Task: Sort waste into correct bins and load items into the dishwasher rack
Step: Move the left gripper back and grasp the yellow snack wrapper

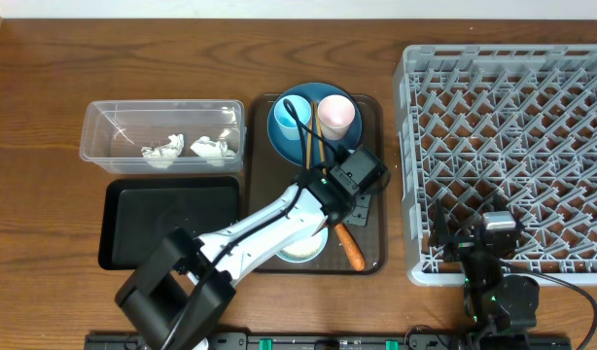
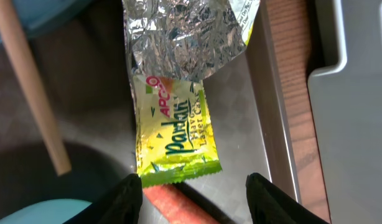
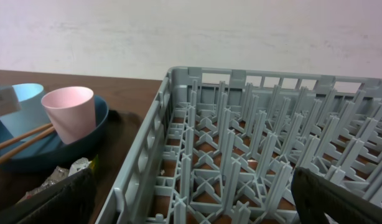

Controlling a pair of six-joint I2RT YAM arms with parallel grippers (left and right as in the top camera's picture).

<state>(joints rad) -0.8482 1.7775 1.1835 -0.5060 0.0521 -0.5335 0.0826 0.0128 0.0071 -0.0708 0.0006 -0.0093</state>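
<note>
Left wrist view: the left gripper (image 2: 194, 186) is hovering, jaws spread and empty, over the carrot (image 2: 172, 200), the wrapper (image 2: 175, 134) lying lengthwise just beyond it, dead ahead.

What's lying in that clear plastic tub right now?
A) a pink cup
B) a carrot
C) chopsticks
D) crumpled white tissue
D: the overhead view shows two wads of crumpled white tissue lying inside the clear tub, and nothing else in it.
</note>
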